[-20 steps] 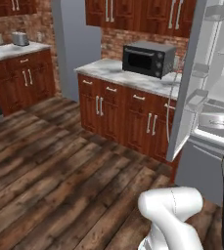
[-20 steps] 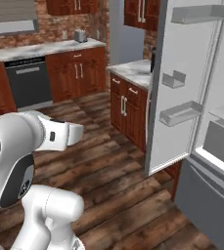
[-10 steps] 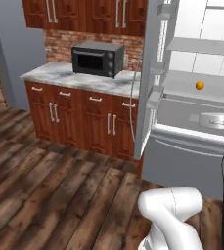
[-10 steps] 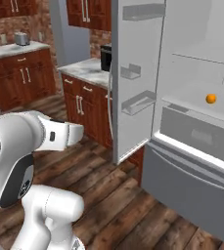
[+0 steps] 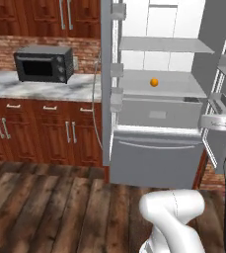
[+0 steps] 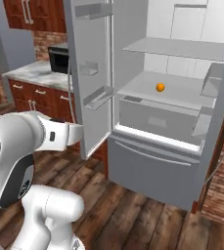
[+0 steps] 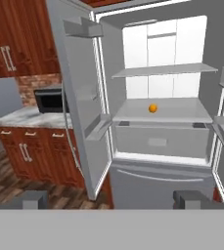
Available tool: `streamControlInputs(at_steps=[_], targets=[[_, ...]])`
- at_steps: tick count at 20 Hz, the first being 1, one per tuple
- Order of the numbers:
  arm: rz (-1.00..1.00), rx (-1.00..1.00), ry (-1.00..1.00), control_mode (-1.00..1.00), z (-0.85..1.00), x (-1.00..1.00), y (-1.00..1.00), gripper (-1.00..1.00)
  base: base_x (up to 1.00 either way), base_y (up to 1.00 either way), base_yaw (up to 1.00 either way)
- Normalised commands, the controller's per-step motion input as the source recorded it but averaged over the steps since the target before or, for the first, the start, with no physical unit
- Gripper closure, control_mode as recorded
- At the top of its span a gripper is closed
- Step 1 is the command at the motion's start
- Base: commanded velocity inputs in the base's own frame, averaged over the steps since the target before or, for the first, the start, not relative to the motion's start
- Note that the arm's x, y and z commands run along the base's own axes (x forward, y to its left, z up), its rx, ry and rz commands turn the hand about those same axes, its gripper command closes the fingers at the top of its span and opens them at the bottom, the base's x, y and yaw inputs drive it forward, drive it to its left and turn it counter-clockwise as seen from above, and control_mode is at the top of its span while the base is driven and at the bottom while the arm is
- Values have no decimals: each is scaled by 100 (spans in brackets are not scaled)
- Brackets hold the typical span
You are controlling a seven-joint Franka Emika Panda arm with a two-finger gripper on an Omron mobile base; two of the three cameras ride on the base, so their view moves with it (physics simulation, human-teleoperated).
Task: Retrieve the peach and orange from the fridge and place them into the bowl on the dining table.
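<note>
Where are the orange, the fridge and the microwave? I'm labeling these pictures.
orange [image 7: 153, 108]: hand view, middle of the fruit.
fridge [image 5: 151, 162]: left base view, front of the lower drawer.
microwave [image 5: 40, 67]: left base view, its dark door.

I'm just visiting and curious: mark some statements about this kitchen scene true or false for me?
1. Both doors of the fridge stand open. True.
2. The orange sits on a shelf inside the fridge. True.
3. The hand is gripping the orange. False: its fingers stand open, well short of the fridge.
4. The microwave sits on the floor. False: it rests on the marble counter.
5. The orange lies in a door bin. False: it is on the middle shelf.
</note>
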Motion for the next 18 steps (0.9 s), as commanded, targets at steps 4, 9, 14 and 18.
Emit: streamControlInputs(at_steps=[4,9,14,18], targets=[[0,0,0,100,0,0,0,-100,14,-9,-44],[0,0,0,100,0,0,0,-100,36,1,-35],[0,0,0,100,0,0,0,-100,65,19,-16],[0,0,0,100,0,0,0,-100,66,8,-7]])
